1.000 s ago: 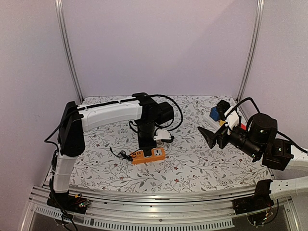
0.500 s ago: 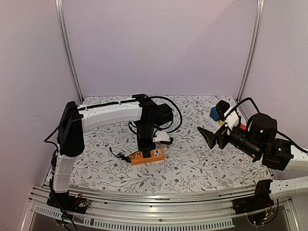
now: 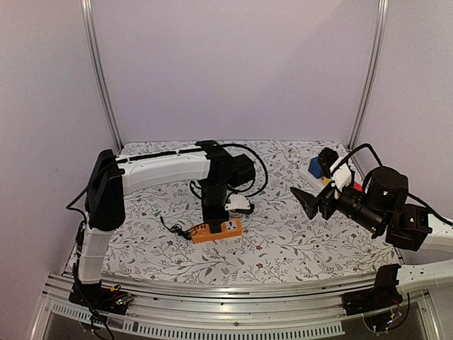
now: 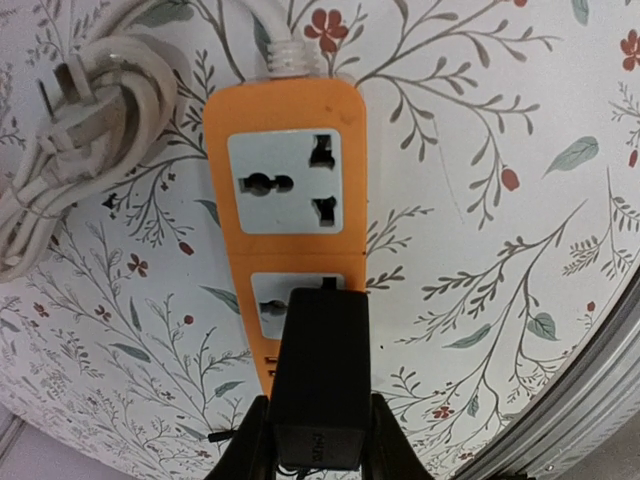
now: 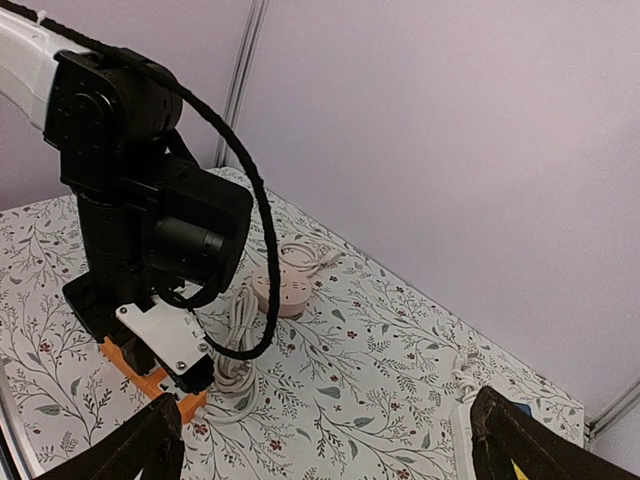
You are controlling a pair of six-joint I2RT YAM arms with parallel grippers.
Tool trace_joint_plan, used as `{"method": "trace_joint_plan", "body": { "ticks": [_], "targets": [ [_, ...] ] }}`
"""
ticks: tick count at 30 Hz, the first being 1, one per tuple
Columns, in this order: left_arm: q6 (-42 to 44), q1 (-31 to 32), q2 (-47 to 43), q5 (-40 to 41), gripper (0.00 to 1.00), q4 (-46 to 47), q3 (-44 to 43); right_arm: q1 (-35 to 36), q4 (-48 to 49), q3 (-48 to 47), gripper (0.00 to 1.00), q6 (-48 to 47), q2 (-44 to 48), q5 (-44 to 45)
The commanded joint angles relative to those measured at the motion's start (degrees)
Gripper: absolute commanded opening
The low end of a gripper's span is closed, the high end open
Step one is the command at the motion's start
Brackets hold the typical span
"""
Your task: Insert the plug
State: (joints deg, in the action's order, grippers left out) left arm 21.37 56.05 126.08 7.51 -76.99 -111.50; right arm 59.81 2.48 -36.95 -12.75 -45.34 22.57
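Black in colour, one plug (image 4: 320, 375) is clamped between the two fingers of the left tool (image 4: 318, 440), which is closed narrowly on the plug's sides. The plug stands over one orange power strip (image 4: 290, 150) that lies flat on the bench (image 3: 283, 241), near its middle. Two white socket faces show on the strip. The upper socket (image 4: 285, 182) is uncovered. The lower socket (image 4: 275, 300) is partly covered by the plug's front end, and it cannot be told whether the pins are seated. One bundle of white cord (image 4: 70, 140) lies just beside the strip.

Left arm: the upper link rises from the base, the white forearm runs level toward the middle of the bench, and the wrist points straight down onto the strip.

Right arm: raised and extended from the right side, with the right tool (image 3: 315, 202) pointing left above the bench, well apart from the strip. Its fingers (image 5: 140, 445) are spread wide and hold nothing.
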Motion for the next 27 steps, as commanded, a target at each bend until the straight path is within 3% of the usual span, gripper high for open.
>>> {"method": "trace_joint_plan", "body": {
  "ticks": [1,7,18,27],
  "targets": [
    [-1.8,0.6,1.9,0.6,0.0,-4.6,5.3,-0.3,-1.3,0.1,0.99,0.1,0.9,0.1],
    [-2.3,1.4,1.9,0.6,0.0,2.4,17.8,-0.4,-1.6,0.1,0.99,0.0,1.2,0.2],
    [1.1,2.1,9.5,-0.4,0.0,-5.2,8.3,-0.3,-1.5,-1.3,0.99,-1.0,-0.3,-0.2],
    [2.8,1.7,11.3,-3.6,0.0,0.0,17.3,-0.4,-1.6,-0.4,0.99,-0.5,0.4,0.1]
  ]
}}
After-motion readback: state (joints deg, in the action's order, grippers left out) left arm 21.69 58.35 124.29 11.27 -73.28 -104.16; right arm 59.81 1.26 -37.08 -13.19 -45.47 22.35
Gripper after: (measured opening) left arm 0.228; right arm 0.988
